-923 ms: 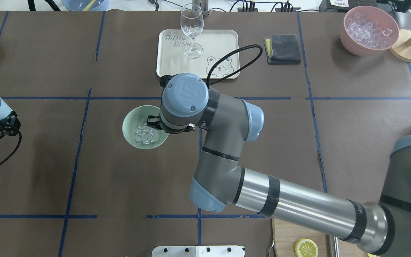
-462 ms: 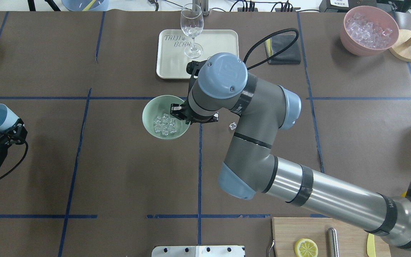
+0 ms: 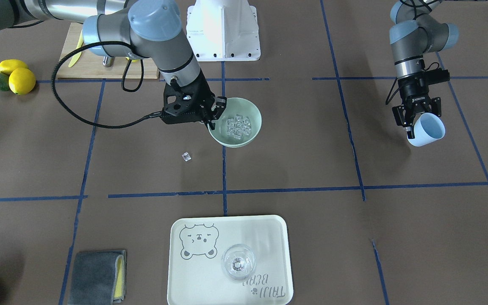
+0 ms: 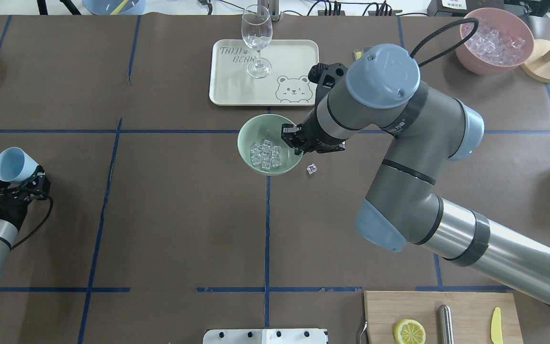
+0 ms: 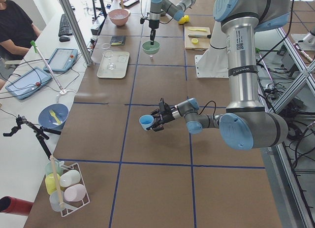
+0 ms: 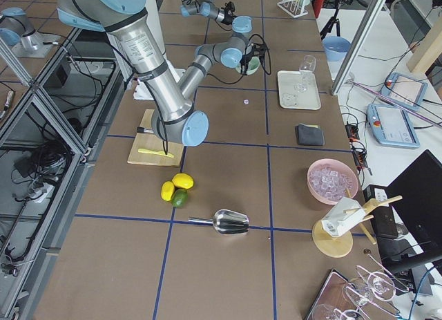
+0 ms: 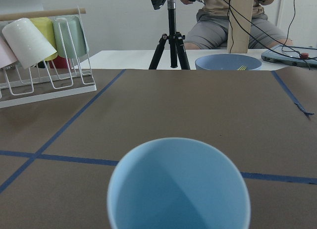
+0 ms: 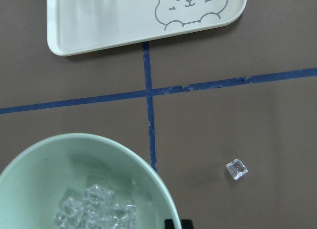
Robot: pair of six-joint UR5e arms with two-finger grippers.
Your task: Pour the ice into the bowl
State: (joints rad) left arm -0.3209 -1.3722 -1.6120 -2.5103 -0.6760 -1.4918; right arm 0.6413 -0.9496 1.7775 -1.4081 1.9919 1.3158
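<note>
The mint-green bowl sits near the table's middle with the ice as a pile of clear cubes inside. My right gripper is shut on the bowl's right rim; it shows in the front view at the bowl. One stray ice cube lies on the table beside the bowl, also in the right wrist view. My left gripper is shut on a light blue cup, held tilted at the far left; the cup looks empty.
A cream tray with a wine glass lies just beyond the bowl. A pink bowl of ice stands at the back right. A grey cloth lies beside the tray. A cutting board with a lemon half is at the front right.
My right gripper has moved the bowl to the right and toward the tray, closer to the stray cube. My left arm has shifted the cup slightly right and nearer.
</note>
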